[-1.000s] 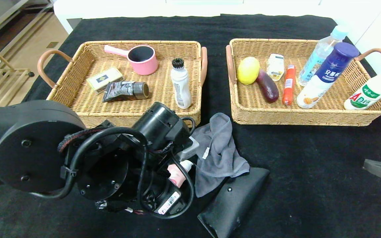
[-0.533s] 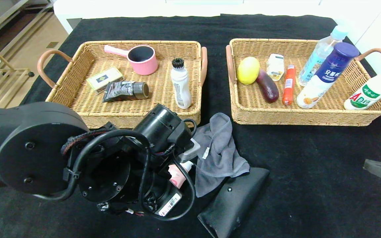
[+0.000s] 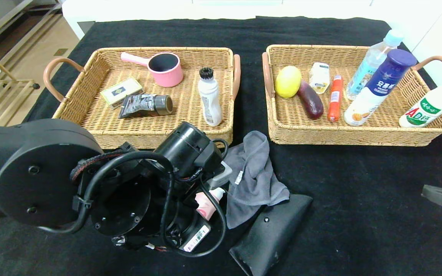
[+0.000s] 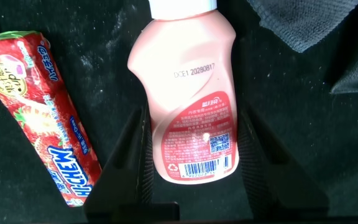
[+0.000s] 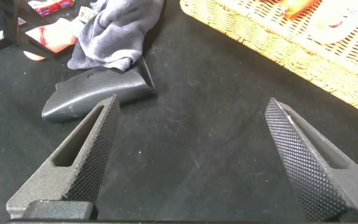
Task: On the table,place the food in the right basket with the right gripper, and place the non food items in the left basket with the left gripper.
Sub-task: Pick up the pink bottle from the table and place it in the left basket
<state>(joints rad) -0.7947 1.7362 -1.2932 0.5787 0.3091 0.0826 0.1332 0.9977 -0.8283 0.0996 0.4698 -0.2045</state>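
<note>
My left gripper (image 4: pixel 192 118) is low over the table (image 3: pixel 359 199) at the front left, shut on the small pink bottle (image 4: pixel 188 93), one finger against each side. In the head view my wrist covers all but the bottle's (image 3: pixel 205 205) top. The red HI-CHEW stick (image 4: pixel 42 118) lies right beside it on the cloth. A grey cloth (image 3: pixel 253 176) and a black glasses case (image 3: pixel 271 234) lie just right of the bottle. My right gripper (image 5: pixel 194 104) hovers open and empty at the table's right edge. The black tube (image 3: pixel 144 105) lies in the left basket (image 3: pixel 144 136).
The left basket also holds a pink pot (image 3: pixel 163 69), a small box (image 3: pixel 121 91) and a white brush-top bottle (image 3: pixel 209 101). The right basket (image 3: pixel 359 138) holds a lemon (image 3: pixel 288 81), an eggplant (image 3: pixel 310 100), a sausage (image 3: pixel 335 97) and several bottles, among them a blue-capped white one (image 3: pixel 378 86).
My left gripper's fingers have closed in onto the pink bottle, and the left arm has shifted slightly. The right arm has not moved.
</note>
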